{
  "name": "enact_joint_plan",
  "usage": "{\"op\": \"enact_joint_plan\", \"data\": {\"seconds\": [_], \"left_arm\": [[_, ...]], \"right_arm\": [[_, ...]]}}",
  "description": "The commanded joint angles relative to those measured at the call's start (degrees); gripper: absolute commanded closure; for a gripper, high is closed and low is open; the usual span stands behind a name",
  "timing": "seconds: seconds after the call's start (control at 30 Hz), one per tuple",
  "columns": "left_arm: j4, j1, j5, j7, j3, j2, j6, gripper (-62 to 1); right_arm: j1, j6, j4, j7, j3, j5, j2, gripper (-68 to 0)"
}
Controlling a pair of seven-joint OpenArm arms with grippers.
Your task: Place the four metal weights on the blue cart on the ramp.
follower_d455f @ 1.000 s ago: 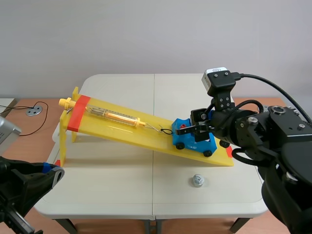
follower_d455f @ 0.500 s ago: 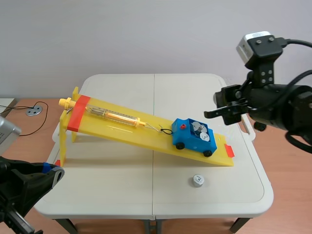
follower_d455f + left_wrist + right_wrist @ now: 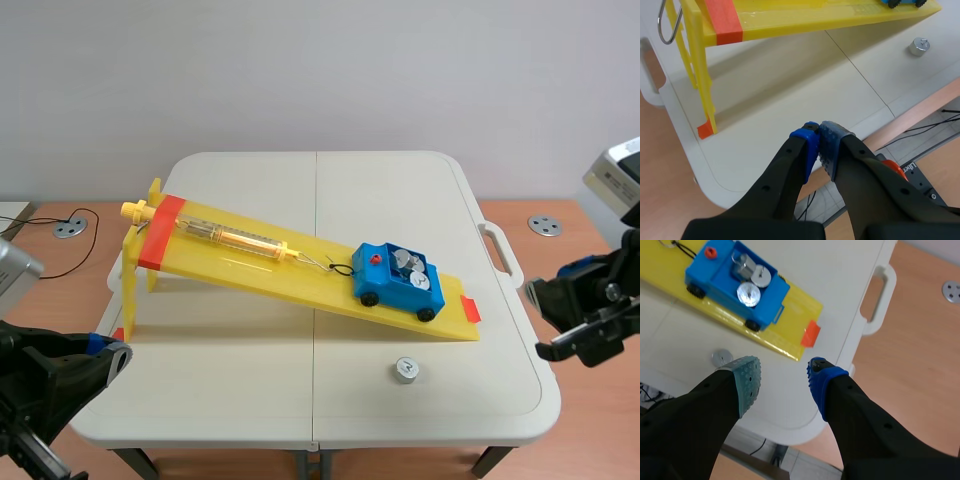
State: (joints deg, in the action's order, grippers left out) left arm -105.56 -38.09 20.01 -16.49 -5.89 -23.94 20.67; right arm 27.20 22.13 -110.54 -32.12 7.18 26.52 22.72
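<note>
Fingers [image 3: 746, 381] of right hand [image 3: 783, 373] apart

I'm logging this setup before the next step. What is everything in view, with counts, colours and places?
table: one, white, under everything.
ramp: one, yellow with orange-red strips, on the table, high end on the left arm's side.
spring scale: one, clear tube with orange inside, on the ramp's upper part.
blue cart: one, black wheels, on the ramp's low part.
weights in the cart: three seen, silver.
loose weight: one, silver, on the table before the ramp's low end.
floor discs: two, grey, either side of the table.
left gripper: black, shut, empty, over the table's near edge.
right gripper: black, open, empty, by the table's right edge.
</note>
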Motion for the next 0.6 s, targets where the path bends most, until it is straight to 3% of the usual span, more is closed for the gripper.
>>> {"op": "enact_joint_plan", "data": {"seconds": [0.0,0.27,0.57], "left_arm": [[-3.8,1.1,4.2,4.6,-0.8,0.4,0.5,-3.4],[-3.8,1.1,4.2,4.6,-0.8,0.4,0.5,-3.4],[-3.8,1.1,4.2,4.6,-0.8,0.4,0.5,-3.4]], "right_arm": [[-2.3,2.2,-4.1,5.9,0.6,2.2,2.8,-23.6],[-4.8,2.6,4.5,11.5,-3.7,-1.1,2.0,-23.6],[-10.8,3.1,13.9,16.7,-9.0,-7.9,-3.4,-23.6]]}}
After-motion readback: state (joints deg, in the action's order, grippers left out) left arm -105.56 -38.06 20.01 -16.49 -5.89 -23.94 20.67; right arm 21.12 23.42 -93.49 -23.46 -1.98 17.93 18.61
